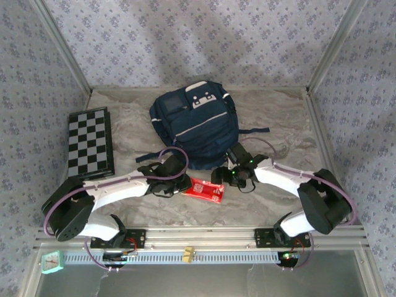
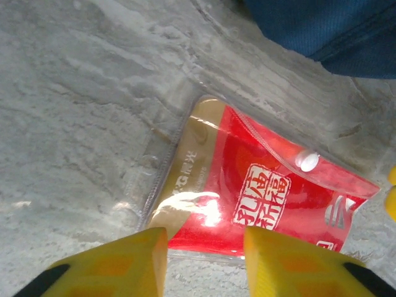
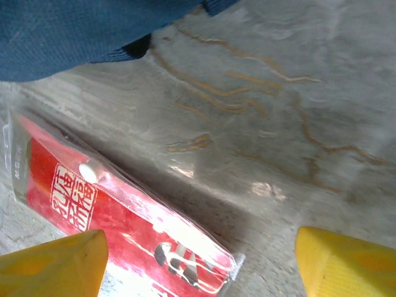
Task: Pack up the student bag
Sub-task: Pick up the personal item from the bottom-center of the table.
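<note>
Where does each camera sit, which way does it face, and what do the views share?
Top external: above, behind the bases, facing down at student bag, chessboard, red pouch; both arms, left pincer, right pincer show.
Left wrist: on the left arm, facing down at the pouch; own yellow fingers at bottom.
Right wrist: right arm, same target; yellow fingers in bottom corners.
Shared: all three see pouch and bag.

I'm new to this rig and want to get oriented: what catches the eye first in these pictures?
The big navy student bag stands out at the back middle of the table, with a checkered board lying to its left. In front of the bag lies a shiny red pouch with white characters. The left fingers and the right fingers, yellow and apart, are poised at either end of it.
</note>
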